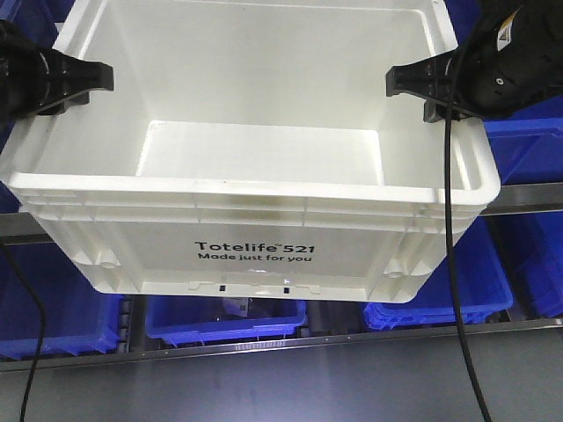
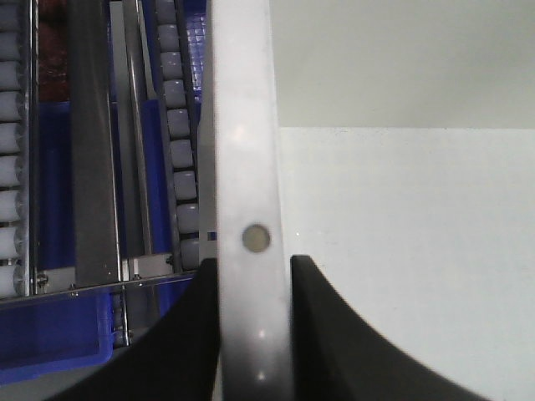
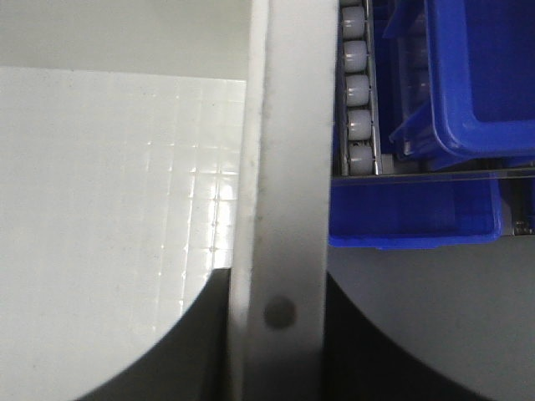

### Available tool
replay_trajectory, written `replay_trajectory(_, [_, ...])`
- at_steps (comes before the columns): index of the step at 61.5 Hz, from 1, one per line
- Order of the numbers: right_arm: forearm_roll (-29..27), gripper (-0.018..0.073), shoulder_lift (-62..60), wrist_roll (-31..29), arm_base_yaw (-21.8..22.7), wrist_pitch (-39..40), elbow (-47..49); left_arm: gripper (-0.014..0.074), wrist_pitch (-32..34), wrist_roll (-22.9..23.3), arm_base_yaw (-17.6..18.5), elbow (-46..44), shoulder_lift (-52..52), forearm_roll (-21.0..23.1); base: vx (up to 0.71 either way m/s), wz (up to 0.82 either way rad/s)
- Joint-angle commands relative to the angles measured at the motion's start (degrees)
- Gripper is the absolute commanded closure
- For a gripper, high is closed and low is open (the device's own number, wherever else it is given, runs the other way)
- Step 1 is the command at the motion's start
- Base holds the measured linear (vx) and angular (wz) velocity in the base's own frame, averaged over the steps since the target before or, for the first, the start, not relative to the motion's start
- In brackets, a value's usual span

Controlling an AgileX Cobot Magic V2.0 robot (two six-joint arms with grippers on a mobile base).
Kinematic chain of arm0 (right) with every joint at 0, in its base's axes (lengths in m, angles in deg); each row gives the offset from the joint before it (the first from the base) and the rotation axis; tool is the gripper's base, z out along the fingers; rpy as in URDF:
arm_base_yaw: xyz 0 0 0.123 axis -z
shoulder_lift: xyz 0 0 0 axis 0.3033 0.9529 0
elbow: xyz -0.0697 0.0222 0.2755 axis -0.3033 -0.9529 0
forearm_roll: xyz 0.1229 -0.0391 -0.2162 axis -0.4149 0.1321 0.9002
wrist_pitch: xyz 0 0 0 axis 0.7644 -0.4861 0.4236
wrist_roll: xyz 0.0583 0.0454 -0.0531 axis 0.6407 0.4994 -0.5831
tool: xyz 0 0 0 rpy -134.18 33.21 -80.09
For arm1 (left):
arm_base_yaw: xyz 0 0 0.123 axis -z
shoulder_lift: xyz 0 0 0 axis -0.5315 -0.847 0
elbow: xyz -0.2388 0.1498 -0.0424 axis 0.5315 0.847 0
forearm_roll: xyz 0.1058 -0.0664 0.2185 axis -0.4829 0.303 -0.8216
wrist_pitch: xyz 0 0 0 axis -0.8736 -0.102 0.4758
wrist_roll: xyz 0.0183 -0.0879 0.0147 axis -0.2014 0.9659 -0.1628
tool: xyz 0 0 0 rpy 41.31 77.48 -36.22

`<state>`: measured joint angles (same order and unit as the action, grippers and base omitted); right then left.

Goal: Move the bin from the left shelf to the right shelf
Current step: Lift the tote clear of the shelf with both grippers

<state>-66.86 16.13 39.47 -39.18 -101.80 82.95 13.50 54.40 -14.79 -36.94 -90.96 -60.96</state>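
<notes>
The white bin (image 1: 255,237) fills most of the view from the front. Its open top tips toward me, the black "Totelife 521 Made just for you" print faces out, and there is nothing inside it but a glare off the floor of the tub. It sits right in front of the shelving, covering part of a grey metal rail (image 1: 519,198), and I can't tell whether its base rests on anything. The left gripper (image 1: 88,83) has the rim on the left side and the right gripper (image 1: 405,83) has the rim on the right. From the left wrist, the black fingers (image 2: 351,342) are clamped on either side of the white rim (image 2: 247,125). The right wrist shows the same, with its fingers (image 3: 175,351) pinching the rim (image 3: 284,150). A black cable (image 1: 453,264) hangs down across the bin's right front corner. Behind and below are blue bins (image 1: 224,321) on the lower level, and rows of grey rollers (image 3: 355,92) run along the shelf tracks.
</notes>
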Motion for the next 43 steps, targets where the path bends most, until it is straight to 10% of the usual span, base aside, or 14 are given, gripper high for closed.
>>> replay_trajectory(1, [3.8, 0.0497, -2.8, -0.4, 0.5, 5.7, 2.2, 0.0514, 7.2, -0.9, 0.2, -2.2, 2.8, -0.6, -0.12, -0.12])
replay_trajectory(43, [3.8, 0.0497, -2.8, -0.4, 0.5, 5.7, 2.2, 0.0514, 7.2, -0.9, 0.2, -2.2, 2.8, -0.6, -0.06, -0.12])
